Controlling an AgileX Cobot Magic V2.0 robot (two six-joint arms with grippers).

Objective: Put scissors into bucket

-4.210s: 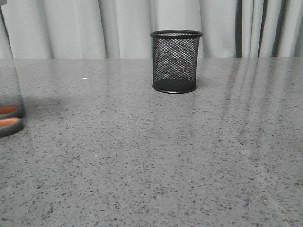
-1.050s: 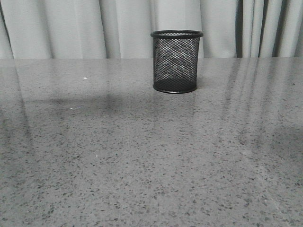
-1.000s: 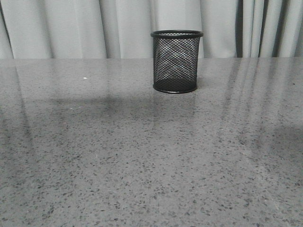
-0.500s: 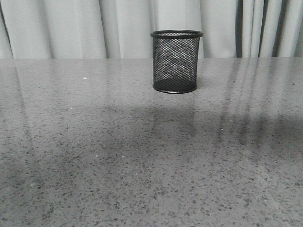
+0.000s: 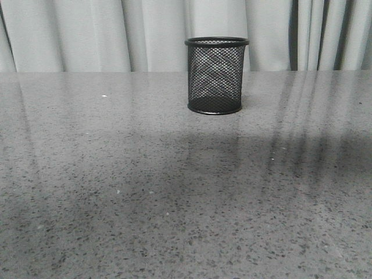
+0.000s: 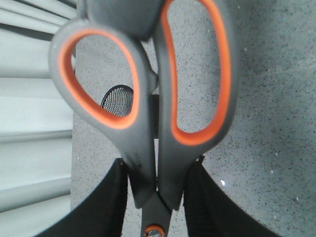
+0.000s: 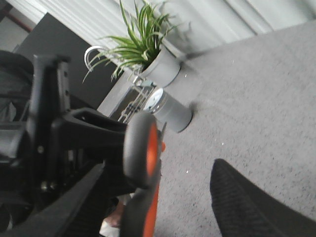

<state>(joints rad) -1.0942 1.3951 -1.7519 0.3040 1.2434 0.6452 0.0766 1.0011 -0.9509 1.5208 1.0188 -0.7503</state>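
Note:
The bucket (image 5: 215, 75), a black wire-mesh cup, stands upright at the back middle of the table; neither gripper shows in the front view. In the left wrist view my left gripper (image 6: 158, 215) is shut on the scissors (image 6: 148, 123) near their pivot, above the table, with the grey, orange-lined handle loops sticking out past the fingers. Part of the bucket (image 6: 118, 98) shows through one loop. In the right wrist view my right gripper (image 7: 158, 215) is open, and the scissors' handle (image 7: 143, 153), seen edge-on, stands between its fingers. The blades are hidden.
The speckled grey table (image 5: 174, 203) carries broad shadows across its middle and right. Pale curtains (image 5: 87, 35) hang behind it. The right wrist view shows my left arm (image 7: 49, 133), a potted plant (image 7: 143, 49) and a grey cylinder (image 7: 170, 111) on the table.
The scissors' handles, seen at the table's left edge 4.2 s ago, have left the front view. The arm shadows on the table have spread rightward and toward the front.

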